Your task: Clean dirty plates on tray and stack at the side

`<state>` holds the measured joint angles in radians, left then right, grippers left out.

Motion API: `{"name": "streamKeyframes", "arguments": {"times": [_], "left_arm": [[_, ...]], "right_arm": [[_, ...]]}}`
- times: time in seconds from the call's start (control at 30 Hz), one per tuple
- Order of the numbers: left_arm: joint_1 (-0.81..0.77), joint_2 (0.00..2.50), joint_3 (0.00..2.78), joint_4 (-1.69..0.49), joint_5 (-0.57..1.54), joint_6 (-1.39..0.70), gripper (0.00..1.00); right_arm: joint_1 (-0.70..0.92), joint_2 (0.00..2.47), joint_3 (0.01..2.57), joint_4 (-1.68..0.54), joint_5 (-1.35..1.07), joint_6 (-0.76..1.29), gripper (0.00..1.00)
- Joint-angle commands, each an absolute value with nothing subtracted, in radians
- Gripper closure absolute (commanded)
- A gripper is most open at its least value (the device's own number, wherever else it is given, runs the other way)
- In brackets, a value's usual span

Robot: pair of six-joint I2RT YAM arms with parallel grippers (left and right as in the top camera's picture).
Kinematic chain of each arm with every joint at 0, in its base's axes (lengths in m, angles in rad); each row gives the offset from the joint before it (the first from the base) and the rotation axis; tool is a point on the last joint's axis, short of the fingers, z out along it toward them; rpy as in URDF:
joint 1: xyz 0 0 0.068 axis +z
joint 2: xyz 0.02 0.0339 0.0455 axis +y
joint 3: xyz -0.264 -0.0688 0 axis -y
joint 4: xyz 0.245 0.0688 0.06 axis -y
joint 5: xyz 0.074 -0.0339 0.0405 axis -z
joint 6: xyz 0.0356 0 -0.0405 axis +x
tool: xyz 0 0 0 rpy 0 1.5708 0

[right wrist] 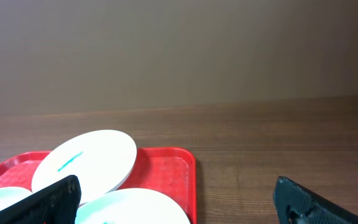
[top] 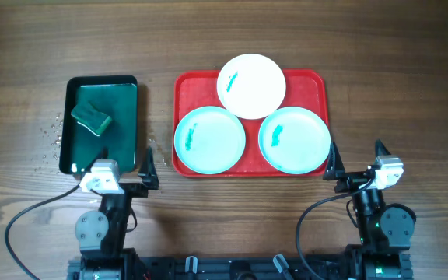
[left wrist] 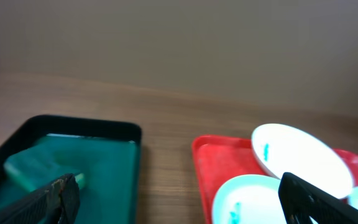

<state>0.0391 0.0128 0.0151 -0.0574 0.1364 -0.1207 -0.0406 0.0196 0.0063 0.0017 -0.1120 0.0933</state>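
1. Three plates wait to be cleaned, and none is stacked at the side yet. On the far left, the sponge (top: 92,118) lies in the dark tray (top: 102,79), which looks wet. Small drops show on the table (top: 53,136) just left of it. A dripping sponge could make more puddles on the way over.
2. The left gripper (left wrist: 179,183) sits near the robot, between the two trays. Its fingers are spread wide and hold nothing. It could bump the dark tray's rim when it goes for the sponge.
3. The red tray (top: 313,78) holds all the plates. The left turquoise plate (top: 210,140) is at the near left and the right turquoise plate (top: 294,140) at the near right. The white plate (top: 251,85) is at the far side. Each has a teal smear.
4. The white plate seems to lean on both turquoise ones. Pulling a turquoise plate first could make it slip or clatter.
5. Hard wiping could push a plate, or slide the whole tray.
6. The right gripper (right wrist: 178,183) is near the tray's near right corner, spread wide and empty. Thin plate rims could slip from its fingers.
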Motion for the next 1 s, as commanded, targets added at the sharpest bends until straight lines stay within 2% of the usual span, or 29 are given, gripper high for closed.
{"name": "streamKeyframes", "arguments": {"times": [0.0, 0.07, 0.13, 0.23, 0.27, 0.3, 0.37, 0.47, 0.63, 0.77, 0.83, 0.97], "left_arm": [[0.035, 0.003, 0.006, -0.03, 0.597, -0.358, 0.0], [0.035, 0.003, 0.006, -0.015, 0.787, -0.45, 0.0], [0.035, 0.003, 0.006, 0.024, 0.849, -0.458, 0.0], [0.035, 0.003, 0.006, 0.328, 0.881, -0.457, 0.0], [0.036, 0.004, 0.009, 0.451, 0.856, -0.457, 0.0], [0.036, 0.013, 0.035, 0.597, 0.721, -0.456, 0.0], [0.037, 0.032, 0.101, 0.585, 0.578, -0.416, 0.0], [0.037, 0.117, 0.258, 0.405, 0.508, -0.249, 0.0], [0.037, 0.45, 0.677, -0.204, 0.262, -0.169, 0.0], [0.037, 0.781, 0.994, -0.582, 0.3, -0.112, 0.0], [0.038, 0.901, 1.056, -0.661, 0.272, -0.114, 0.0], [0.081, 1.089, 1.156, -0.749, 0.061, -0.324, 0.0]], "right_arm": [[-0.045, 0.018, 0.005, 0.007, -0.12, 0.107, 0.0], [-0.045, 0.018, 0.005, 0.006, -0.12, 0.107, 0.0], [-0.045, 0.018, 0.005, 0.007, -0.12, 0.107, 0.0], [-0.045, 0.018, 0.005, 0.006, -0.12, 0.107, 0.0], [-0.045, 0.018, 0.005, 0.007, -0.12, 0.107, 0.0], [-0.045, 0.018, 0.005, 0.007, -0.12, 0.107, 0.0], [-0.045, 0.018, 0.005, 0.007, -0.12, 0.107, 0.0], [-0.045, 0.018, 0.005, 0.007, -0.12, 0.107, 0.0], [-0.045, 0.018, 0.005, 0.007, -0.12, 0.107, 0.0], [-0.045, 0.018, 0.005, 0.007, -0.12, 0.107, 0.0], [-0.045, 0.018, 0.005, 0.007, -0.12, 0.108, 0.0], [-0.045, 0.018, 0.005, 0.007, -0.12, 0.107, 0.0]]}}
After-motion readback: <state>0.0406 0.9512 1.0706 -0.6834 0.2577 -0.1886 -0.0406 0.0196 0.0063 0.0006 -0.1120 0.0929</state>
